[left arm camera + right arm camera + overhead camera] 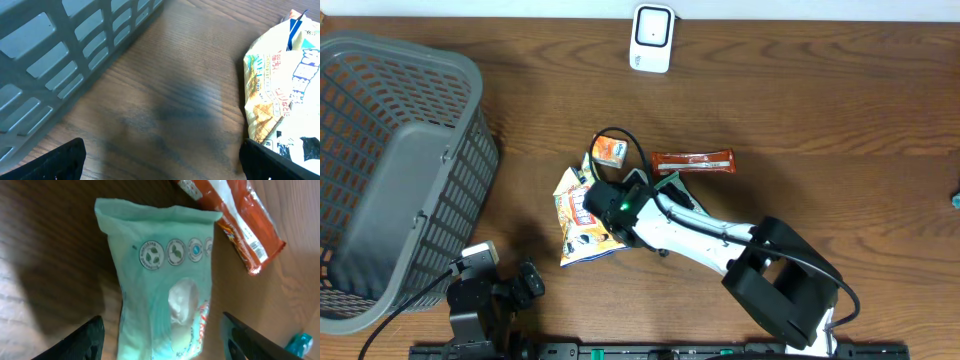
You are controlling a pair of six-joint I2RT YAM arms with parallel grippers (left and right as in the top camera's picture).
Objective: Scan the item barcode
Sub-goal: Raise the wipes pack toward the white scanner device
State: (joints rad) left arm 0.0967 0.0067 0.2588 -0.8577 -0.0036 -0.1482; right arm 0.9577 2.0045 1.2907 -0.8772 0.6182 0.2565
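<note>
Pale green soft packet [165,295], near end cut off, points lengthwise away between spread right fingers [90,342]; left fingers [60,162] likewise spread.

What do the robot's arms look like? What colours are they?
The right arm has a smooth white shell with chunky black joints, a tiny green light near its wrist and a thin black cable looping out. The left arm is mostly black, with a pale box on it. The left end effector and right end effector have blunt black fingers.
</note>
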